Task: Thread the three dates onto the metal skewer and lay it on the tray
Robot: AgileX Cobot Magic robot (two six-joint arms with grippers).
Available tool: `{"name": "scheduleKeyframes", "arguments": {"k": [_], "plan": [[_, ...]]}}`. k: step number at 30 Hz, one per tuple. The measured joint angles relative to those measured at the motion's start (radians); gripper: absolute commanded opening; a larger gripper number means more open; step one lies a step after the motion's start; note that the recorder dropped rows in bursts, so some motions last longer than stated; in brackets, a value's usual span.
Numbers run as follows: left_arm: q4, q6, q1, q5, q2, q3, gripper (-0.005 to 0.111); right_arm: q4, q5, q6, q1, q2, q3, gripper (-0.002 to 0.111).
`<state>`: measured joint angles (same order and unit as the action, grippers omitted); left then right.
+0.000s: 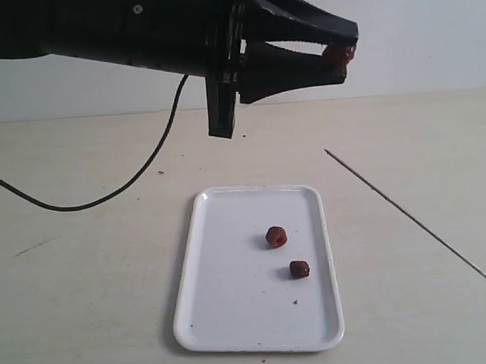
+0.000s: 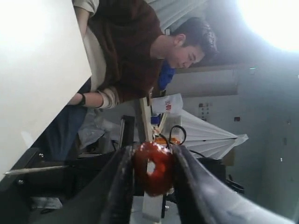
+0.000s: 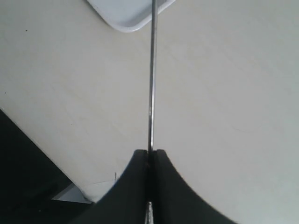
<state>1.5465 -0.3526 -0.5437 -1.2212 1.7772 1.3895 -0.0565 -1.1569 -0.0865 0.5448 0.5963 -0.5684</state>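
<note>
One date [image 2: 153, 168] in left end effector [image 1: 341, 53]

Right hand [image 3: 149, 154], jaws pressed together on the metal skewer [image 3: 151, 84]. The thin rod runs straight out from between the black fingertips, above the pale tabletop [image 3: 224, 93]. Its outer stretch crosses a rounded corner of the white tray [image 3: 126, 14].
</note>
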Motion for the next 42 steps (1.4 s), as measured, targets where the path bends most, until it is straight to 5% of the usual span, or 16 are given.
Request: {"name": "scheduleKeyframes", "arguments": {"k": [18, 42], "plan": [[-0.071, 0.010, 0.004, 0.000, 0.000, 0.000, 0.030, -0.117, 0.091, 0.109, 0.000, 0.000, 0.000, 0.000], [-0.064, -0.059, 0.044, 0.002, 0.051, 0.000, 0.030, 0.003, 0.061, 0.011, 0.000, -0.069, -0.002, 0.000]]}}
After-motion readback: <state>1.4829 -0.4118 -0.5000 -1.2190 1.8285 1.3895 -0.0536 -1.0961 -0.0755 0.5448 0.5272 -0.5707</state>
